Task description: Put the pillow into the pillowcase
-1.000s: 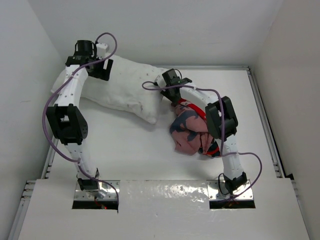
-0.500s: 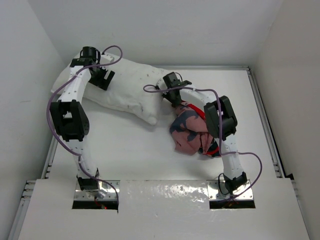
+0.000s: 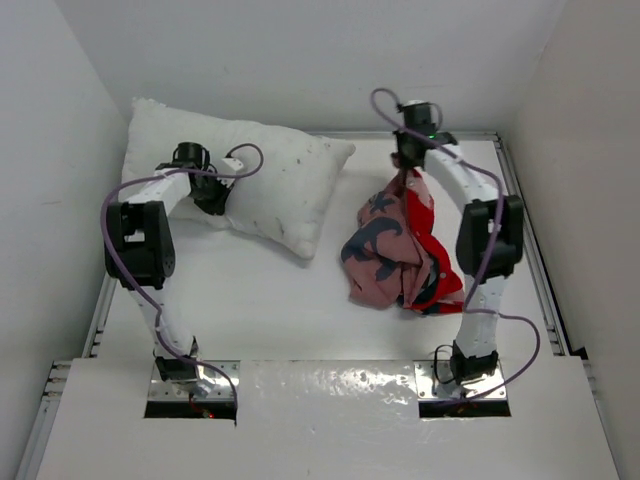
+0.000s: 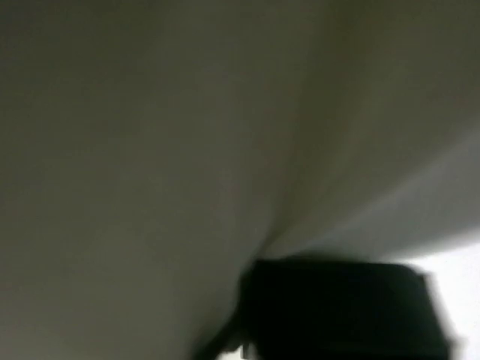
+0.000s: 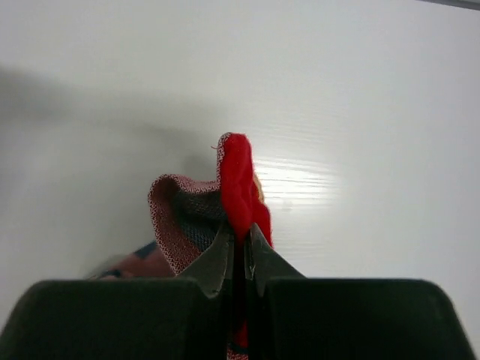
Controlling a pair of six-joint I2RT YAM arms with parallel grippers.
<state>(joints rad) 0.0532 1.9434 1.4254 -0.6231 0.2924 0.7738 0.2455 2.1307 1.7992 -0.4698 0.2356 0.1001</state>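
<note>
Pillow: the large plump white rectangular stuffed pillow (image 3: 275, 180) lay at the far left of the white bench (image 3: 260, 300). One corner was up by the back wall and another pointed toward the bench's middle.
Left end effector: the black left end effector (image 3: 212, 198) was pressed into the pillow's near edge. Its wrist view was a blur of pale fabric with one dark block at the bottom, so it could not be told whether it was wide, narrow or gripping.
Pillowcase: the red printed fabric pillowcase (image 3: 395, 250) (pale pink inside, with dark teal patches) sat bunched to the right of the pillow, apart from it.
Right end effector: the right end effector (image 5: 238, 238) was clamped tight on a red fold at the pillowcase's far edge. It held that fold raised above the bench while the rest trailed down into a heap on the near side.
</note>
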